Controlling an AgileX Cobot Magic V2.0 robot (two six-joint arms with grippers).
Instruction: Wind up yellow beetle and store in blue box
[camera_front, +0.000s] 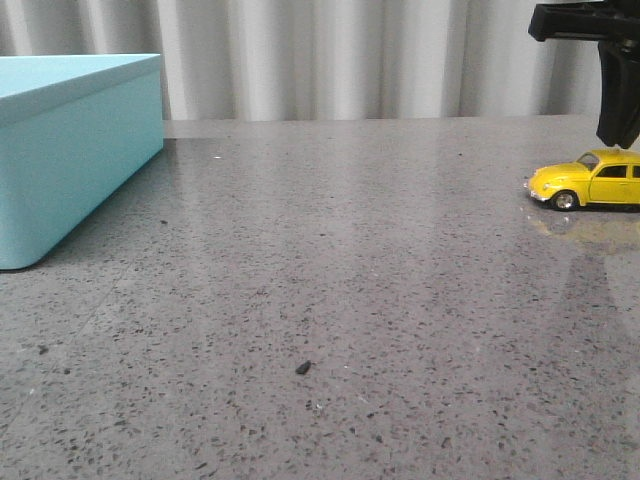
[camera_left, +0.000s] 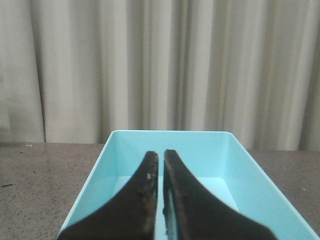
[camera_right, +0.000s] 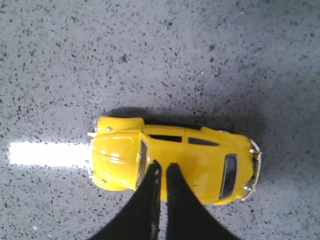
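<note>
The yellow beetle (camera_front: 585, 182) stands on its wheels at the table's far right, nose pointing left. In the right wrist view I see the beetle (camera_right: 200, 155) from above. My right gripper (camera_right: 162, 165) hangs just over its roof, fingers pressed together with nothing between them. In the front view the right gripper (camera_front: 618, 143) comes down from the top right corner, right above the car. The blue box (camera_front: 70, 150) sits at the far left, open on top. My left gripper (camera_left: 161, 152) is shut and empty over the blue box (camera_left: 170, 142), whose visible inside holds nothing.
The table (camera_front: 330, 280) is grey speckled stone, with a small dark crumb (camera_front: 303, 368) near the front middle. A pale pleated curtain (camera_front: 350, 60) hangs behind the table's back edge. Bright light glares on the tabletop beside the car's nose.
</note>
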